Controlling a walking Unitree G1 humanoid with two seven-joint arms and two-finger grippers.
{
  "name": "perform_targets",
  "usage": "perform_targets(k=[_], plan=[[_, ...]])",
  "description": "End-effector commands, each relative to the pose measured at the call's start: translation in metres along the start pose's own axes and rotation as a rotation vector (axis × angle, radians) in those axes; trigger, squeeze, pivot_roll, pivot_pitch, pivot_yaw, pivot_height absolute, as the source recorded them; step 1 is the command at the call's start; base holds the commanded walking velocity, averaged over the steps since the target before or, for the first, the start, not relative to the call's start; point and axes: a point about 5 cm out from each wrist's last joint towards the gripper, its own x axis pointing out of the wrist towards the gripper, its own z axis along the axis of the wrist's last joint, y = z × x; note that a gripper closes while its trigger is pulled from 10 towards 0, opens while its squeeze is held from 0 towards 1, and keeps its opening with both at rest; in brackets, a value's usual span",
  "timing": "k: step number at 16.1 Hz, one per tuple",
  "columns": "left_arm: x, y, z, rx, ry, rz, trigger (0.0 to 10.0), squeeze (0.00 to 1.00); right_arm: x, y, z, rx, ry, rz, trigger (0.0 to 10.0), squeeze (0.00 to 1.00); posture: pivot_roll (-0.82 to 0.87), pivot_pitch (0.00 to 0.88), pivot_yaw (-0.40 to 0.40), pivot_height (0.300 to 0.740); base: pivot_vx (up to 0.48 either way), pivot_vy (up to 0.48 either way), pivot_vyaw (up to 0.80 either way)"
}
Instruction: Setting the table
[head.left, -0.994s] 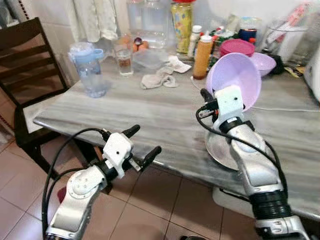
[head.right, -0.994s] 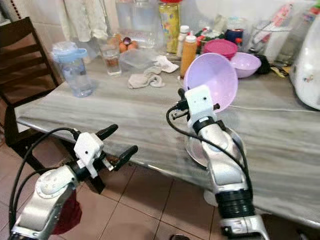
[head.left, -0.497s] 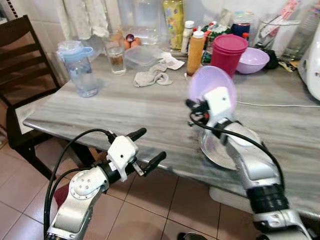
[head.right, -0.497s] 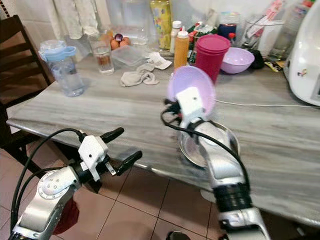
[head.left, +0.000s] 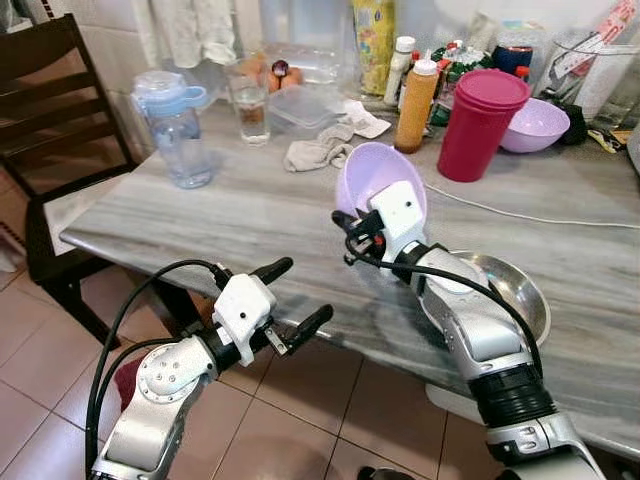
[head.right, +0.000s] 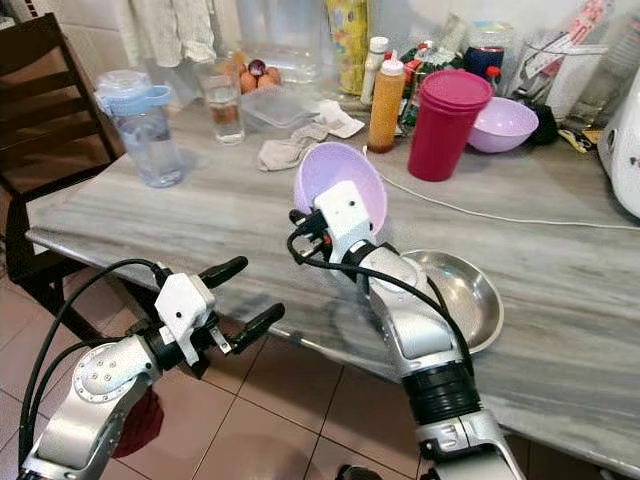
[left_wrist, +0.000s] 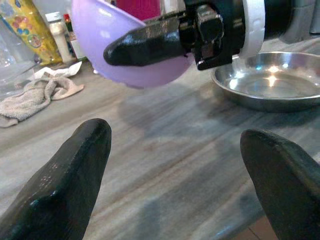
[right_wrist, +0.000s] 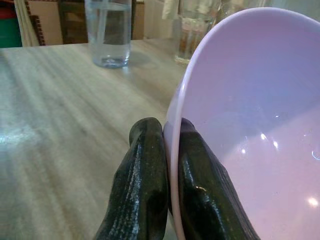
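Note:
My right gripper (head.left: 352, 226) is shut on the rim of a lilac plastic bowl (head.left: 368, 178), held tilted above the middle of the grey marble table (head.left: 250, 215). In the right wrist view its two fingers (right_wrist: 147, 185) pinch the bowl (right_wrist: 250, 125) wall between them. A steel dish (head.left: 505, 290) lies on the table just right of that arm. My left gripper (head.left: 295, 295) is open, held in front of the table's near edge, below the bowl. A second lilac bowl (head.left: 533, 124) and a magenta tumbler (head.left: 482, 122) stand at the back right.
A water jug (head.left: 175, 135), a glass (head.left: 250, 108), a grey cloth (head.left: 318, 152), a clear tub, an orange sauce bottle (head.left: 414, 95) and several jars crowd the table's back. A white cable (head.left: 520, 215) runs across the table. A dark wooden chair (head.left: 60, 130) stands at the left.
My right gripper has carried the lilac bowl leftward off the steel dish, which now lies uncovered. The camera has shifted too. The left arm has kept its pose.

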Motion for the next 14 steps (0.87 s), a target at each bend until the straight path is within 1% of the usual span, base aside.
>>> perform_targets(k=[1, 6, 8, 9, 10, 11, 12, 13, 14], plan=[[-0.001, -0.002, 0.002, 0.003, 0.002, -0.016, 10.0, 0.0, 0.001, 0.003, -0.003, 0.028, 0.027, 0.029, 10.0, 0.0, -0.19, 0.113, 0.012, 0.74, 0.0, 0.0, 0.0], [0.0, -0.002, 0.002, -0.002, 0.005, -0.023, 10.0, 0.0, -0.004, 0.001, -0.005, 0.001, 0.086, 0.039, 10.0, 0.0, -0.2, 0.112, 0.014, 0.74, 0.0, 0.0, 0.0], [0.001, -0.001, 0.002, -0.002, 0.006, -0.023, 10.0, 0.0, -0.008, 0.0, -0.011, -0.019, 0.124, 0.038, 10.0, 0.0, -0.2, 0.11, 0.016, 0.74, 0.0, 0.0, 0.0], [0.001, -0.001, 0.002, -0.003, 0.006, -0.022, 10.0, 0.0, -0.008, 0.0, -0.011, -0.019, 0.125, 0.038, 10.0, 0.0, -0.2, 0.11, 0.016, 0.74, 0.0, 0.0, 0.0], [0.002, -0.001, 0.002, -0.005, 0.006, -0.025, 10.0, 0.0, -0.011, 0.002, -0.018, -0.022, 0.176, 0.055, 10.0, 0.0, -0.2, 0.108, 0.016, 0.74, 0.0, 0.0, 0.0], [0.003, -0.002, 0.002, -0.006, 0.005, -0.027, 10.0, 0.0, -0.012, 0.002, -0.018, -0.029, 0.177, 0.054, 10.0, 0.0, -0.2, 0.107, 0.016, 0.74, 0.0, 0.0, 0.0], [0.003, -0.002, 0.002, -0.006, 0.005, -0.029, 10.0, 0.0, -0.013, 0.001, -0.019, -0.032, 0.193, 0.055, 10.0, 0.15, -0.2, 0.107, 0.016, 0.74, 0.0, 0.0, 0.0], [0.003, -0.002, 0.002, -0.007, 0.006, -0.03, 10.0, 0.0, -0.014, 0.001, -0.02, -0.036, 0.201, 0.059, 10.0, 0.16, -0.2, 0.106, 0.017, 0.74, 0.0, 0.0, 0.0], [0.003, -0.002, 0.001, -0.008, 0.007, -0.031, 10.0, 0.0, -0.015, 0.001, -0.021, -0.036, 0.21, 0.058, 10.0, 0.62, -0.2, 0.106, 0.017, 0.74, 0.0, 0.0, 0.0]])
